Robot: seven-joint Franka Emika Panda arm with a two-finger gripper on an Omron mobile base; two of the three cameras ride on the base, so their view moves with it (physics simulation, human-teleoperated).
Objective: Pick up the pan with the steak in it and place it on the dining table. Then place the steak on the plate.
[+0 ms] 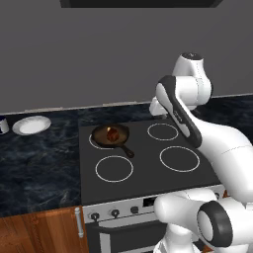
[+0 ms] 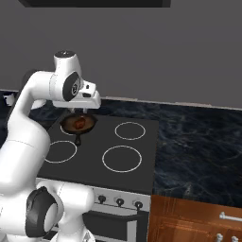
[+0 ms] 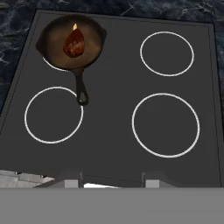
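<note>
Below the gripper [image 3: 112,181], jaws apart and empty, lies bare cooktop [image 3: 113,109]. Farther out, up and left in the hand view, the pan [image 3: 72,43] sits on the far-left ring, handle [image 3: 81,87] pointing back toward the tool, the steak [image 3: 75,45] inside. Judgement: approach step. Advance over the handle, align the jaws across it, descend, grip near the bowl to limit tipping. Well beyond, the plate [image 1: 31,124] waits on the counter.

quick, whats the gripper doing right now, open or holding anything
Gripper: open, holding nothing, high above the cooktop; the pan with the steak sits untouched on a burner.
</note>
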